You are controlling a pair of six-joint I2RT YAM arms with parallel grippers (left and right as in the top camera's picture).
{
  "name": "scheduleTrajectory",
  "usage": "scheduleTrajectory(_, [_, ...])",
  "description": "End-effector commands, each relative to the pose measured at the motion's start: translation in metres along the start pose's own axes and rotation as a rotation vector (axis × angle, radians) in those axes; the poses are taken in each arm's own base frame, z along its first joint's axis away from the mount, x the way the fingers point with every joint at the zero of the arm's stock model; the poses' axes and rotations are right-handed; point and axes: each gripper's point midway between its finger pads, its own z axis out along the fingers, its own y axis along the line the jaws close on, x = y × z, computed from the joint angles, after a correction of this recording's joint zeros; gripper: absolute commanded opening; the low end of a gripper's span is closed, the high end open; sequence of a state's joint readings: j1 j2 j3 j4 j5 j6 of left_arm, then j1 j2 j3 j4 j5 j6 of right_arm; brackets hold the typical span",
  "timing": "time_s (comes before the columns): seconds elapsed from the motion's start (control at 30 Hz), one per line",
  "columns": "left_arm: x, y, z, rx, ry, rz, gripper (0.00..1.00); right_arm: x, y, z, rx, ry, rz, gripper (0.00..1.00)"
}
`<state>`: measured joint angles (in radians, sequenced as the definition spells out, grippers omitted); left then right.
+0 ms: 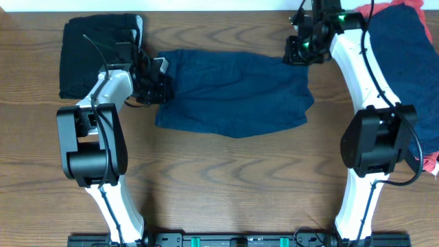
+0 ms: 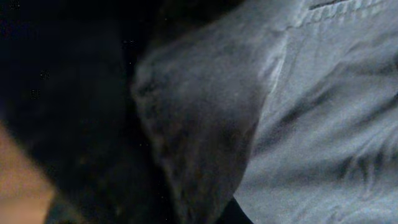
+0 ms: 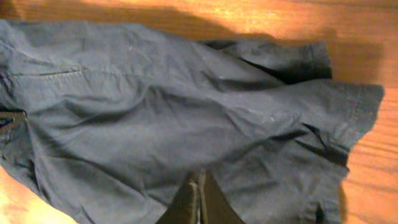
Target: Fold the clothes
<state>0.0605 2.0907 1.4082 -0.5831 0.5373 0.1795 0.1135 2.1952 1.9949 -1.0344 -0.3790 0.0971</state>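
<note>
Navy blue shorts (image 1: 233, 92) lie spread across the middle of the table. My left gripper (image 1: 156, 81) is at their left edge. The left wrist view is filled by a bunched fold of navy fabric (image 2: 205, 124) close to the lens, and the fingers are hidden. My right gripper (image 1: 300, 51) is at the shorts' upper right corner. In the right wrist view its fingers (image 3: 199, 186) are pressed together above the navy cloth (image 3: 161, 112), not touching it.
A folded black garment (image 1: 96, 51) lies at the back left, just behind my left arm. A pile of navy and coral-red clothes (image 1: 411, 62) fills the right edge. Bare wood table (image 1: 226, 185) lies in front of the shorts.
</note>
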Motion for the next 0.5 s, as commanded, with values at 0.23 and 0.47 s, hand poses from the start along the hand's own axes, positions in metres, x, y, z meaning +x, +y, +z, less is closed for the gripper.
scheduleTrajectory(0.23, [-0.005, 0.009, -0.044, -0.178, -0.029, 0.001, 0.06, 0.039, -0.028, 0.059, -0.064, 0.041, 0.024, 0.01])
scheduleTrajectory(0.47, [-0.011, -0.001, -0.070, -0.198, -0.079, -0.010, 0.05, 0.060, -0.056, 0.088, 0.010, 0.030, 0.041, 0.01])
